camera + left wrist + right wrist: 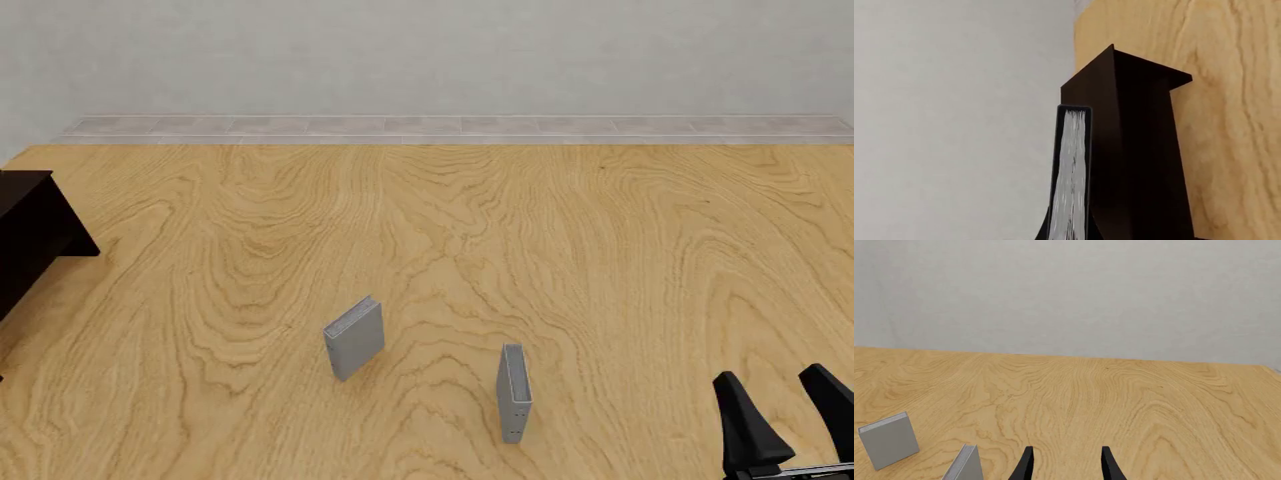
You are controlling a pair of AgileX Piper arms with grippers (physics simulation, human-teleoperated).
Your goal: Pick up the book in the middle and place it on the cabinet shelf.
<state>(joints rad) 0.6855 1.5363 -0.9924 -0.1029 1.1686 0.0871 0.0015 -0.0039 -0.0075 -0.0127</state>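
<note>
Before me two grey books stand upright and apart on the wooden table [534, 230]: the left book [354, 338], the right book [514, 392] edge-on.

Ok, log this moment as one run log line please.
stage: carrying | book: in left wrist view, near cabinet | right gripper: open, idle | two grey books: standing on table

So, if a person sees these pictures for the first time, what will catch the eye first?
Probably the two small grey books standing upright on the wooden table, one left of the other, with the open right tool at the near right corner. In the left wrist view, the black book with white pages fills the foreground before the dark cabinet, which the front view shows at the table's left edge.
</note>
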